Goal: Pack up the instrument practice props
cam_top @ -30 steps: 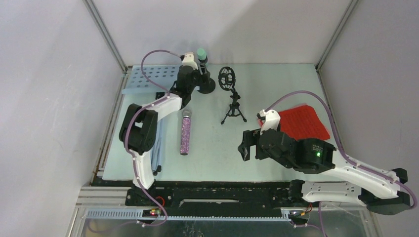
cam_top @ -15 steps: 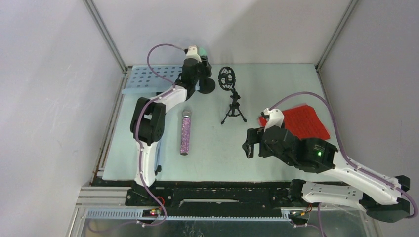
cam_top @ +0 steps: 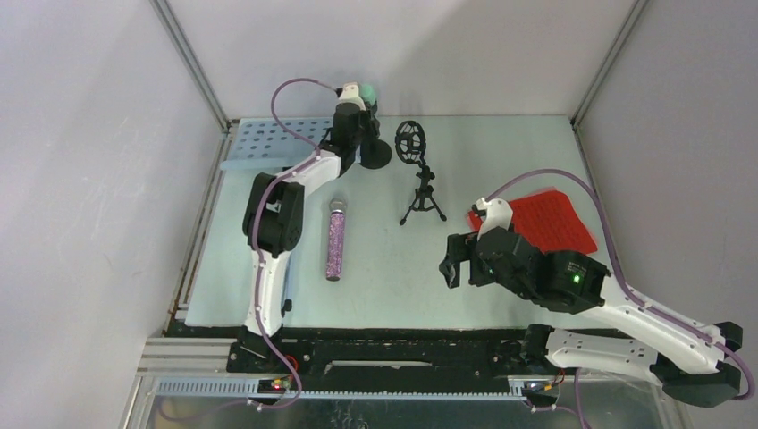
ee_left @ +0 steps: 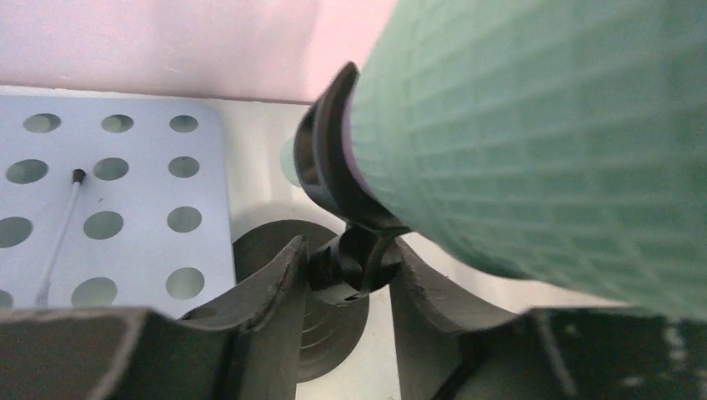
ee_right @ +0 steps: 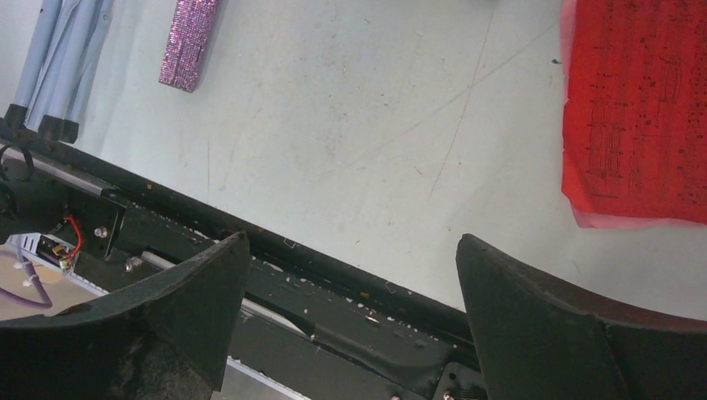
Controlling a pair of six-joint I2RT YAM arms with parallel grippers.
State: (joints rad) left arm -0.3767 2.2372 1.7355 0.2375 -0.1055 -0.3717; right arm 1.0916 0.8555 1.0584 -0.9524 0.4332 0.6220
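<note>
My left gripper (ee_left: 346, 250) half closed on the joint of the black mount (ee_left: 327, 162) under the mint mic (ee_left: 542, 142), at the far edge of the table (cam_top: 501, 161) beside the music desk (cam_top: 268, 143), my right gripper (ee_right: 352, 243) wide open, holding nothing, over the near edge

Bare table (cam_top: 384, 259) between purple microphone (cam_top: 336, 239), tripod mic mount (cam_top: 421, 201)

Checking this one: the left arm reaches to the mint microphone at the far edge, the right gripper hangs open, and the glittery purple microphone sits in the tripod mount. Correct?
Not quite. The glittery purple microphone lies flat on the table, apart from the tripod mount, whose cradle is empty; the top external view shows it. The rest stands.
</note>
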